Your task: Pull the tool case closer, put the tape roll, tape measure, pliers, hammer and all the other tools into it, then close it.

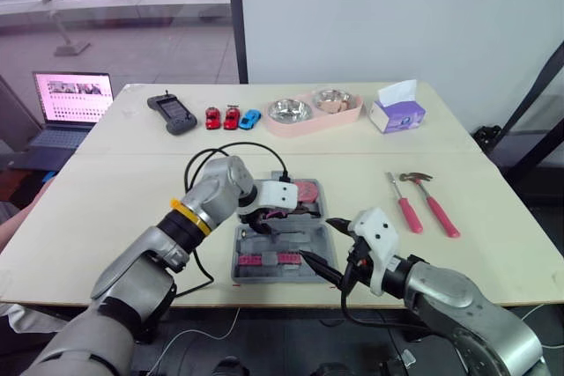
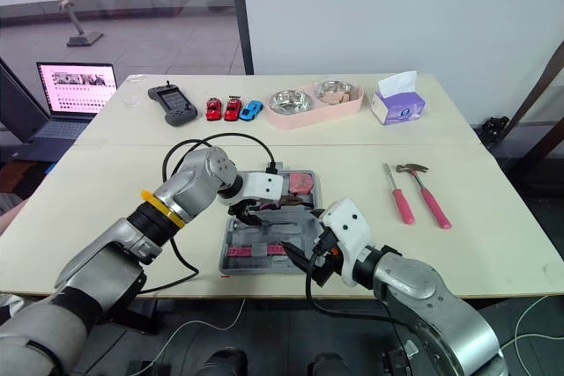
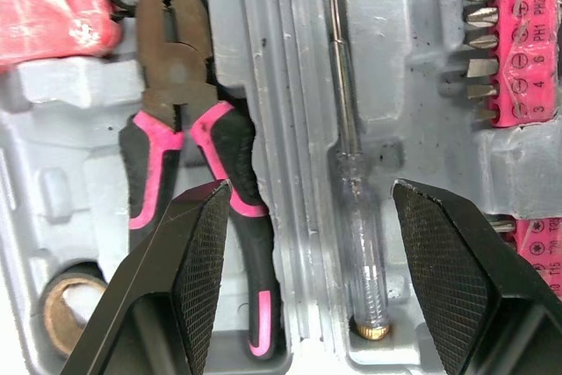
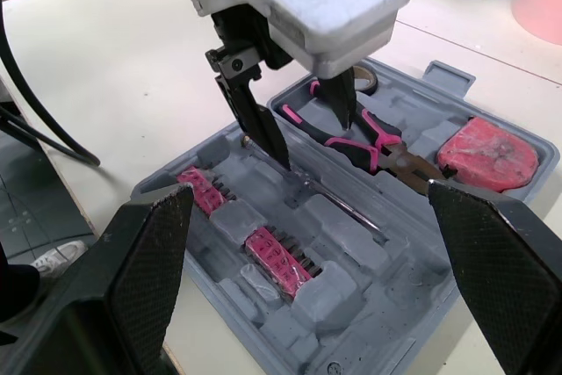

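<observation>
Left hand point(image 3: 307, 217) spread low over the screwdriver point(image 3: 347, 155); one finger could clip the pliers point(image 3: 180, 85) and unseat them.

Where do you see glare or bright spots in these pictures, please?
Left eye view: a steel bowl glints and the laptop screen glows. Left wrist view: the clear handle of the screwdriver catches light. Right wrist view: the case is evenly lit.
</observation>
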